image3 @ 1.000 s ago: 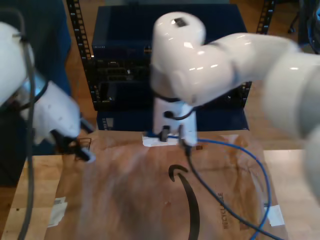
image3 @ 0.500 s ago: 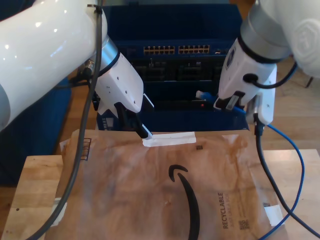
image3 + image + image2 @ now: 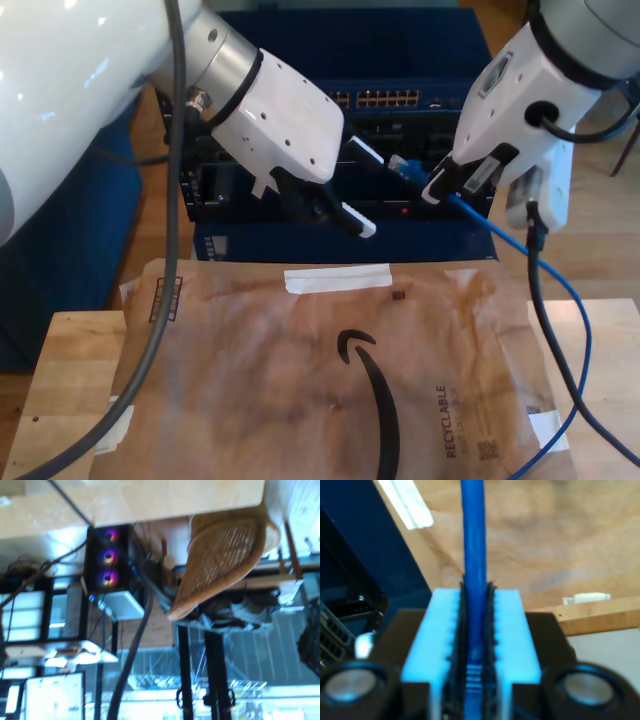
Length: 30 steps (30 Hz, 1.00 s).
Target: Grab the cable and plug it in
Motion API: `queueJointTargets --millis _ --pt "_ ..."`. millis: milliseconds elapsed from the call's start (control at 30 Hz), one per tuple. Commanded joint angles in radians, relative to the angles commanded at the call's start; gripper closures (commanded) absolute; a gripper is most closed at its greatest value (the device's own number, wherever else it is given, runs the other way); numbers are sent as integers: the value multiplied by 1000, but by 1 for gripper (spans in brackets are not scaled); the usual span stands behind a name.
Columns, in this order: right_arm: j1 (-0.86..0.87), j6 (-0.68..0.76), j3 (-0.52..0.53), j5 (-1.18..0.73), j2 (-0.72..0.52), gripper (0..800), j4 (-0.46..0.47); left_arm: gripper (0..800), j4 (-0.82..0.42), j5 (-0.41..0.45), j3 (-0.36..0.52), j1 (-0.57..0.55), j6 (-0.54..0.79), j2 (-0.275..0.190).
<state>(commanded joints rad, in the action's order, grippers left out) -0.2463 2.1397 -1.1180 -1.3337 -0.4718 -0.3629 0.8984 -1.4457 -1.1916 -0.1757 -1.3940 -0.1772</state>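
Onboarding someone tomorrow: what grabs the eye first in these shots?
The bright blue cable, pinched in my second gripper at the exterior view's upper right, its plug aimed at the dark rack's port row. Next, the other white arm at that view's left, over the brown paper mailer.

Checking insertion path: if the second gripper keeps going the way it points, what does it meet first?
Probably the dark blue rack unit, just below its row of ports. My second gripper holds the thin blue cable, plug leading toward that front. Depth is unclear, so the gap is uncertain.

The cable runs off the exterior view's lower edge
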Motion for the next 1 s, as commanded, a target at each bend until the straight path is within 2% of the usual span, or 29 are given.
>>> queueJointTargets --millis 100,267,667,1000 --pt "2 -15 18 3 2 797 -6 0 46 -46 -2 5 2 -3" --pt "2 -17 52 6 2 797 -11 0 54 -92 -26 11 2 -5" --pt "5 -17 44 28 -5 797 -17 0 135 -176 -29 46 0 -3" --pt "43 -35 29 28 -41 797 -68 1 216 -224 -29 91 29 3"
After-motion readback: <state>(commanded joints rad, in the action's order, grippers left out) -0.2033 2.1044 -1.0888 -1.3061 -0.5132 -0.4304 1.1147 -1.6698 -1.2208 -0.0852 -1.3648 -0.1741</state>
